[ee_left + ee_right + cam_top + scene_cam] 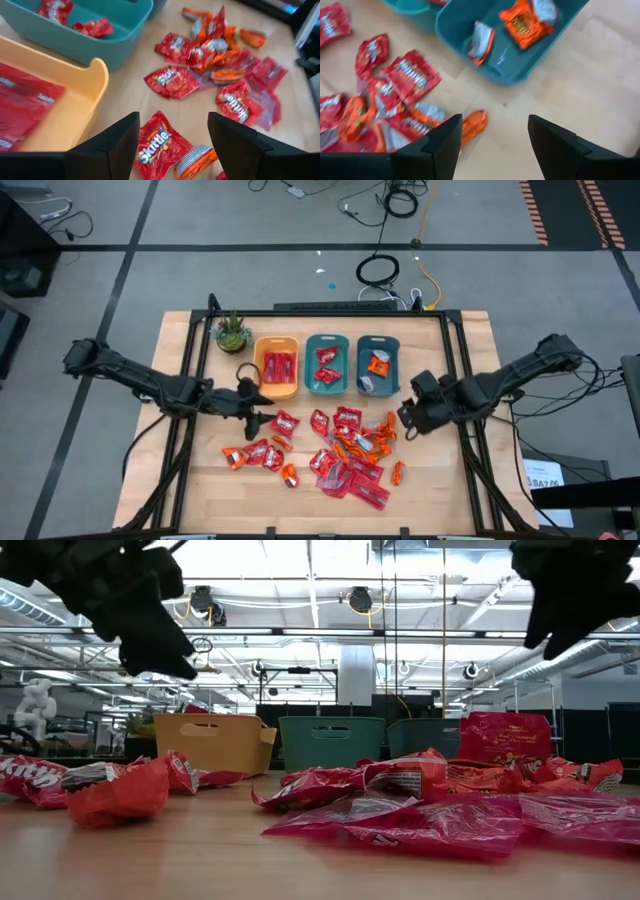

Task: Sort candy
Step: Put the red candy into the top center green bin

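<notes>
Left gripper [172, 142]: fingers spread and empty, hanging over a red Skittles packet [159, 145] just beside the yellow bin [276, 366], probably lined up to pick it.
Right gripper [492, 145]: fingers spread, holding nothing, near the right-hand teal bin [580, 20], above an orange piece [472, 125] on the table [440, 490].
Candy [345, 450]: mostly loose in a heap on the wood in front of the bins.
Bins: flat red packets in yellow, red packets in the middle teal bin [327, 365], orange pieces in the right one, so each kind has its own bin.
Progress: early, most sweets unsorted.
</notes>
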{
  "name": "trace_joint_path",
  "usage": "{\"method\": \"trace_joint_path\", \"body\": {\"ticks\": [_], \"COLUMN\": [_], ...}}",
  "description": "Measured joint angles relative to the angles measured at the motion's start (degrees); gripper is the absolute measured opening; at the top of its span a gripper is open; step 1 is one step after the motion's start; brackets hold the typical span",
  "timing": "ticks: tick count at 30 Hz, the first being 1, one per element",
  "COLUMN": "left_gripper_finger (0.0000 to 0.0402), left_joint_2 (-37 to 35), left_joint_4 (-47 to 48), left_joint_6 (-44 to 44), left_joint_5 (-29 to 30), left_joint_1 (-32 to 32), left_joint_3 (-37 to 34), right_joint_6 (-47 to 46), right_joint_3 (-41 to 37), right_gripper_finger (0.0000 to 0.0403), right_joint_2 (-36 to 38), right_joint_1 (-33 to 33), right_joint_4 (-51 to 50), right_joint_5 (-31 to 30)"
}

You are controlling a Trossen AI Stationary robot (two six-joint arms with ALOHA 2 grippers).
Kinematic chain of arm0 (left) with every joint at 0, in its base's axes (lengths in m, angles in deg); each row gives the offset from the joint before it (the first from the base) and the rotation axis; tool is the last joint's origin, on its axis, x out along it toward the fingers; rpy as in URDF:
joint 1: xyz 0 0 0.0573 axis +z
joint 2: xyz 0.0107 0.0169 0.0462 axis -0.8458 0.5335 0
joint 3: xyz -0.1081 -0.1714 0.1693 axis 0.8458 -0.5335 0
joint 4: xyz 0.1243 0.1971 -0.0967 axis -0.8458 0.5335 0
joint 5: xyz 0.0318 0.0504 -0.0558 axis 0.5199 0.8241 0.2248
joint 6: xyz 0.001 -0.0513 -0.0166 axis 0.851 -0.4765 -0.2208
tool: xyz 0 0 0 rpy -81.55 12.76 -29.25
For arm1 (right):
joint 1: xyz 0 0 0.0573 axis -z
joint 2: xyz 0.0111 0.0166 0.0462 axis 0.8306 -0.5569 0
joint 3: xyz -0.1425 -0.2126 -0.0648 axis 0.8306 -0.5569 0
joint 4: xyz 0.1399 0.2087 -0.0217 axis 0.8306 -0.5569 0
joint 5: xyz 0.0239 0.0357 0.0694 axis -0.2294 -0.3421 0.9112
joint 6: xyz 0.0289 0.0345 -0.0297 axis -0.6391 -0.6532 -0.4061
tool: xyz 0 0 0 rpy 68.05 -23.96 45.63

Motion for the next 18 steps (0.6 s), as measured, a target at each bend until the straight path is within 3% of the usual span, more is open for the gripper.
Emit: {"method": "trace_joint_path", "body": {"ticks": [6,18], "left_gripper_finger": [0.0244,0.0244], "left_joint_2": [11.25,28.12], "left_joint_4": [0.04,0.39], "left_joint_6": [0.03,-4.57], "left_joint_5": [3.41,3.98], "left_joint_1": [-1.09,-1.06], "left_joint_3": [5.15,9.48], "right_joint_6": [-7.31,-21.11], "right_joint_3": [0.0,0.0], "right_gripper_finger": [0.0217,0.0217], "right_joint_2": [-2.27,-7.76], "right_joint_1": [-7.51,-19.87], "right_joint_4": [-0.08,-0.02], "right_joint_5": [-0.05,-0.13]}}
